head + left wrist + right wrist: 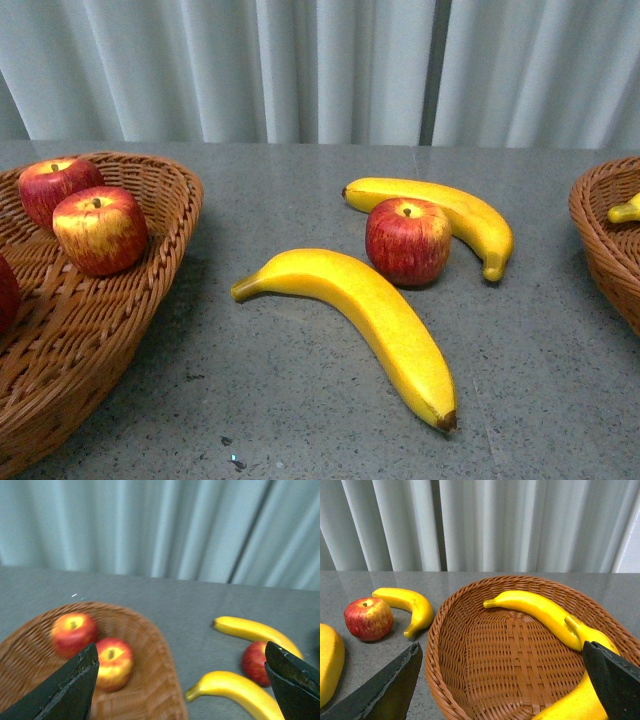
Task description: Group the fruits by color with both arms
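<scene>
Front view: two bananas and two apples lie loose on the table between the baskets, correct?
Not quite. Only one apple lies loose on the table, close beside the far banana, with the near banana in front of it. The front view shows this. The count of two bananas is right.

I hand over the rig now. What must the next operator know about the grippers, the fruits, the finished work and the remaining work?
Left gripper: open, empty.
Right gripper: open, empty.
Done: at least two apples in the left basket, at least two bananas in the right basket.
To do: one apple, the near banana and the far banana lie on the table.
</scene>
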Tool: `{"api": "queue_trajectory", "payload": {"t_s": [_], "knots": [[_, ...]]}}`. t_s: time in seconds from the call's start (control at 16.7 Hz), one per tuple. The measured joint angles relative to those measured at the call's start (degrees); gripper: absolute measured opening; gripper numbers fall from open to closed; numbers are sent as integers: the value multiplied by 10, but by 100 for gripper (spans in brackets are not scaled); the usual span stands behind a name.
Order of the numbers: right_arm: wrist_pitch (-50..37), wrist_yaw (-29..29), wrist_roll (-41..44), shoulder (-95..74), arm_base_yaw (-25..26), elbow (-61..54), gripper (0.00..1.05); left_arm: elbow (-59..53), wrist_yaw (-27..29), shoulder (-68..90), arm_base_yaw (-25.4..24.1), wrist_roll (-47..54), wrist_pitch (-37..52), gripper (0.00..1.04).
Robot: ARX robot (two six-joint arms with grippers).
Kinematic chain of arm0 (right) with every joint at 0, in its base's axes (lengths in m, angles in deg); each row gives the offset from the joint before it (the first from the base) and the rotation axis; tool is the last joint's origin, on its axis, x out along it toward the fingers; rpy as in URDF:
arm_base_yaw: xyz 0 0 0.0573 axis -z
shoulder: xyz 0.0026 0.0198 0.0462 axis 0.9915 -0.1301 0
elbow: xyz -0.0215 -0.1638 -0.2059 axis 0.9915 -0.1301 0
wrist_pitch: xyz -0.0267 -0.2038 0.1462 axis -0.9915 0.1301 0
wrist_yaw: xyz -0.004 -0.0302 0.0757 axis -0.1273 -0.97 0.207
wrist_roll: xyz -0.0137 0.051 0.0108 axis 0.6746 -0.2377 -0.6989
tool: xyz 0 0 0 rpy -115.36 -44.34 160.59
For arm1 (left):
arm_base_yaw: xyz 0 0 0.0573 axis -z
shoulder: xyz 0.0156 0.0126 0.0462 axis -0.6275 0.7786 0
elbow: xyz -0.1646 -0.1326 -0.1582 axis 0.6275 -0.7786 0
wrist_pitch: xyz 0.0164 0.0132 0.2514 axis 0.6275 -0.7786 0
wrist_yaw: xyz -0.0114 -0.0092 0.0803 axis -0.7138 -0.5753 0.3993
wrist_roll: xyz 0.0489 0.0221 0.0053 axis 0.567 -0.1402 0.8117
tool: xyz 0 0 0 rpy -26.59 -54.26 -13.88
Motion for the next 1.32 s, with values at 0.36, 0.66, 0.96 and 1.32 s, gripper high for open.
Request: {"api": "queue_trajectory", "payload": {"t_s": [0.36, 0.66, 0.96, 1.32], "knots": [[0, 0, 0, 0, 0, 0, 98, 166, -169, 286, 33, 161, 29, 98], [0, 0, 0, 0, 0, 0, 98, 290, -199, 455, 44, 203, -4, 98], [0, 0, 0, 0, 0, 0, 98, 370, -223, 558, 76, 238, -37, 98], [0, 0, 0, 0, 0, 0, 98, 418, -240, 633, 89, 268, -48, 98]]}}
